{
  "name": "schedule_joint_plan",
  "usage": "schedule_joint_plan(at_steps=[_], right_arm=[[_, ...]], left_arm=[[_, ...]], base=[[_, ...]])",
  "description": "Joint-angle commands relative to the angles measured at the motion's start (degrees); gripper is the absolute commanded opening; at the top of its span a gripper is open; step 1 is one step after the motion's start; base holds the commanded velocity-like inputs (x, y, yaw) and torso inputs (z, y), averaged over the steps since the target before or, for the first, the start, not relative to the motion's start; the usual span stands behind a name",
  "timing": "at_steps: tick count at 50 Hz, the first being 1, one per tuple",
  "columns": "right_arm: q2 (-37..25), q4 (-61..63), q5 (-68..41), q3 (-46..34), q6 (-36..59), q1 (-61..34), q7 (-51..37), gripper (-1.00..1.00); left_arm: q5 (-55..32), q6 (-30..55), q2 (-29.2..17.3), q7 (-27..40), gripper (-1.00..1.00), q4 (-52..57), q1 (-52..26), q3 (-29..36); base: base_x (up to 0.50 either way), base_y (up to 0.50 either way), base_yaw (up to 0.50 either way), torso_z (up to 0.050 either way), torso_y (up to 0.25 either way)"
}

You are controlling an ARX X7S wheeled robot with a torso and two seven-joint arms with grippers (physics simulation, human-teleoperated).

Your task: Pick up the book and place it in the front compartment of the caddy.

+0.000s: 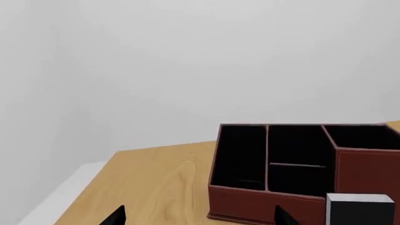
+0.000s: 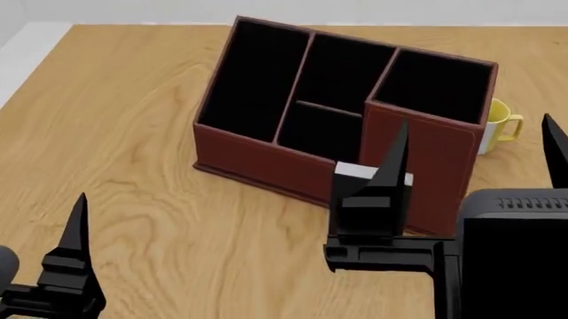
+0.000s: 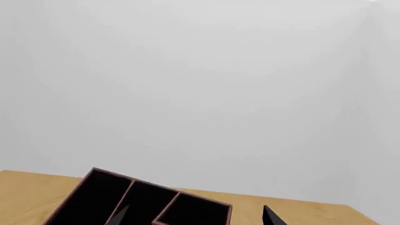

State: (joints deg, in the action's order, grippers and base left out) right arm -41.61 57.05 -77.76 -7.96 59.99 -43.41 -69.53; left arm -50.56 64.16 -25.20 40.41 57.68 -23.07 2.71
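The caddy (image 2: 257, 163) is a dark red-brown box with black-lined cells, set at an angle mid-table; its taller section is on the right. The book (image 2: 353, 171) stands upright against the caddy's near wall, black with a white top edge, partly hidden by my right gripper's finger. My right gripper (image 2: 475, 119) hovers open in front of the book and the tall section, holding nothing. The right wrist view shows the caddy ahead of that gripper (image 3: 196, 218), low and to the left (image 3: 93, 201). My left gripper (image 1: 200, 218) is open and empty, low at the near left, facing the caddy (image 1: 250, 201) and book (image 1: 359, 211).
A yellow-and-white mug (image 2: 497, 123) stands just behind the caddy's right end. The wooden table (image 2: 133, 133) ends at its left edge, with a white floor strip beyond. A plain white wall rises behind the table.
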Motion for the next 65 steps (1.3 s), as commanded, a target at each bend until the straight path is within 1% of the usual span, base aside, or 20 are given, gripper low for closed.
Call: schedule_joint_plan(at_steps=[1, 14, 37, 54, 57, 61, 65], right_arm=[[-0.59, 0.31, -0.15, 0.04, -0.59, 0.47, -0.2, 1.0], [-0.65, 0.46, 1.55, -0.53, -1.35, 1.84, 0.47, 1.0], [-1.73, 0.66, 1.02, -0.68, -2.48, 2.07, -0.18, 1.0], [-1.13, 0.55, 3.83, -2.03, -3.84, 3.74, 2.07, 1.0], [-1.18, 0.82, 3.96, -2.06, -4.29, 3.72, 2.63, 1.0], [-1.67, 1.04, 2.23, -2.34, -4.11, 3.2, 2.07, 1.0], [-3.47, 1.61, -5.41, -3.13, -2.84, -0.5, -2.01, 1.0]], left_arm=[[-2.83, 0.48, -0.59, 1.75, 1.0, 0.34, -1.1, -0.64], [-3.54, -0.7, -1.56, 2.76, 1.0, 0.27, -0.84, -0.22], [-5.27, -2.14, -2.87, 4.72, 1.0, -0.01, -1.04, 0.54], [-5.88, -3.65, -3.96, 5.54, 1.0, -0.24, -0.77, 1.21], [-5.89, -3.99, -4.18, 5.67, 1.0, -0.28, -0.69, 1.38], [-6.01, -4.26, -4.39, 5.85, 1.0, -0.27, -0.62, 1.55], [-6.3, -4.59, -4.85, 6.03, 1.0, -0.41, -0.61, 1.47]], base=[[0.5, 0.0, 0.0, 0.0, 0.0], [0.5, 0.0, 0.0, 0.0, 0.002], [0.5, 0.0, 0.0, 0.0, 0.002], [0.5, 0.0, 0.0, 0.0, 0.001], [-0.02, 0.0, 0.0, 0.0, 0.007], [0.0, 0.0, 0.0, 0.0, 0.0], [0.0, 0.0, 0.0, 0.0, 0.0]])
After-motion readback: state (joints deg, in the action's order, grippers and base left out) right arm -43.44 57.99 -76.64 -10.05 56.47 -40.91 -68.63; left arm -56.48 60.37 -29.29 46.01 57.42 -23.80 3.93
